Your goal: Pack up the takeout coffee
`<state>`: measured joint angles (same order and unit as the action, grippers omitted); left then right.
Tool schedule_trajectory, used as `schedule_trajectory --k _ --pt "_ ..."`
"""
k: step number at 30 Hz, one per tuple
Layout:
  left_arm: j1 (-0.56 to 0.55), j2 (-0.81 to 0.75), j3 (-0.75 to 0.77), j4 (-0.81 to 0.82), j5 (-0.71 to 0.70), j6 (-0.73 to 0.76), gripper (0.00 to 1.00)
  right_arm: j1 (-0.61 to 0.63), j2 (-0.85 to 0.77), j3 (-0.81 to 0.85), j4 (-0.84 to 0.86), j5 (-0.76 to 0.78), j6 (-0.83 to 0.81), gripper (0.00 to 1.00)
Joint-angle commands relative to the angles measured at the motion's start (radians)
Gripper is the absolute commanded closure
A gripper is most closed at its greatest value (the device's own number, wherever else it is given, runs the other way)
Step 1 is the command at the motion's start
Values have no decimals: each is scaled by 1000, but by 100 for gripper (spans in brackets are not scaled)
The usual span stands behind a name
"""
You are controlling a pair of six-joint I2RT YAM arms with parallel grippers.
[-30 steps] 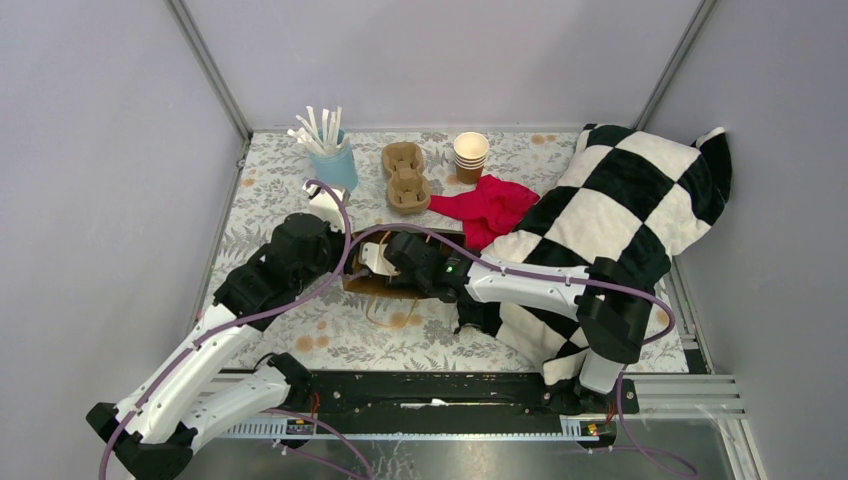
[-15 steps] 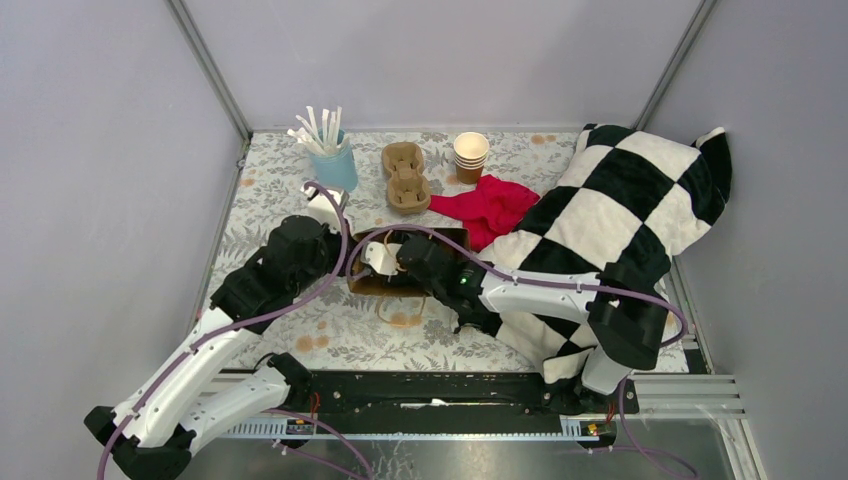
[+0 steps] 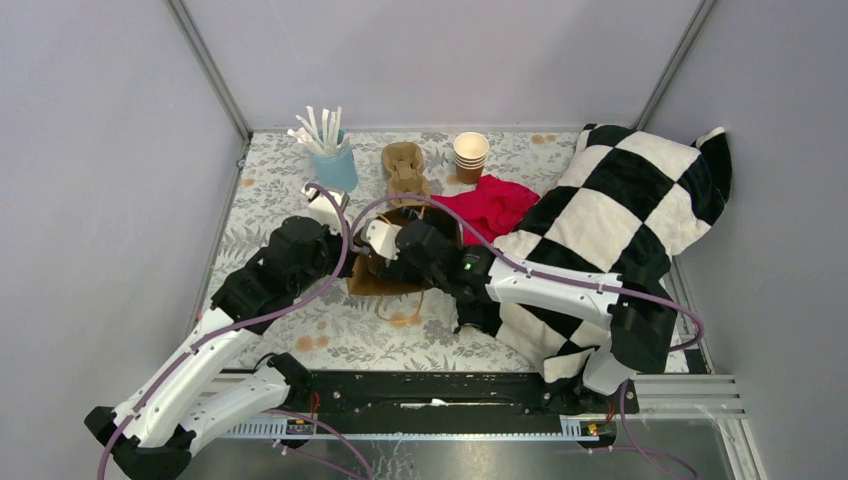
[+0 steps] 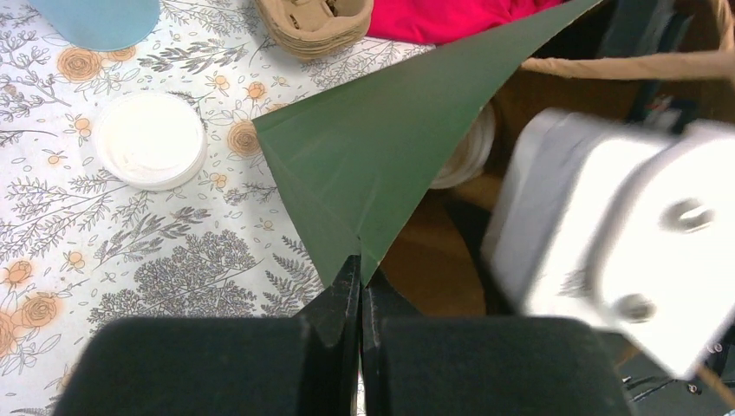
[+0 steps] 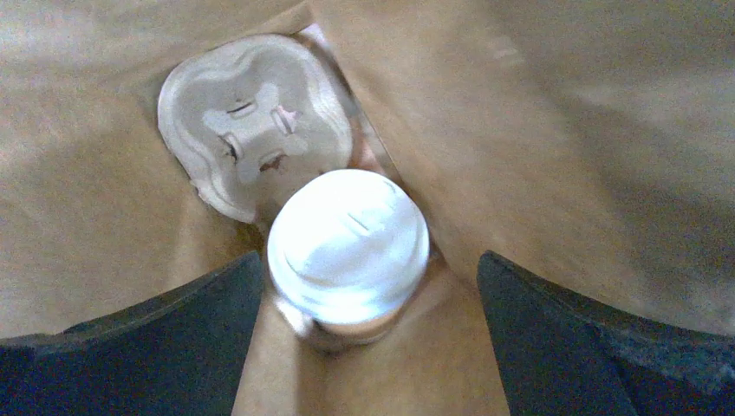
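Note:
The takeout coffee (image 5: 348, 247), a brown paper cup with a round white lid, stands inside the brown paper bag (image 3: 375, 283), in one hollow of a pulp cup carrier (image 5: 251, 121). My right gripper (image 5: 368, 290) is inside the bag's mouth, open, with a finger well clear on each side of the cup. In the top view the right gripper (image 3: 388, 250) hides the coffee. My left gripper (image 4: 360, 277) is shut on the bag's green flap (image 4: 390, 147) and holds it up; in the top view the left gripper (image 3: 347, 265) is at the bag's left edge.
A loose white lid (image 4: 149, 139) lies left of the bag. At the back stand a blue cup of stirrers (image 3: 333, 160), a stack of carriers (image 3: 404, 165) and stacked paper cups (image 3: 471, 155). A red cloth (image 3: 490, 205) and a checkered pillow (image 3: 620, 210) fill the right side.
The right gripper has moved up and back into the bag's mouth, and its jaws now stand apart from the cup. The bag's mouth has risen toward the carriers. The left arm has barely moved.

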<state>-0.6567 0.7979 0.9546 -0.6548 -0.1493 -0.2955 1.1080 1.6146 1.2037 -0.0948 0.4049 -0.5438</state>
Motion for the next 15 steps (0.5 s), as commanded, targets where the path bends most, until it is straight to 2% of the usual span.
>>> schedule_trajectory --k 1,4,6,15 --pt "-1 -3 -13 17 16 4 100 5 9 162 -224 74 118 0" --pt "-1 1 -11 19 19 7 100 7 63 228 -327 120 146 0" --pt "-1 1 -9 20 24 8 100 7 83 227 -336 144 152 0" --pt "-1 6 -9 19 46 7 100 -12 125 133 -119 58 105 0"
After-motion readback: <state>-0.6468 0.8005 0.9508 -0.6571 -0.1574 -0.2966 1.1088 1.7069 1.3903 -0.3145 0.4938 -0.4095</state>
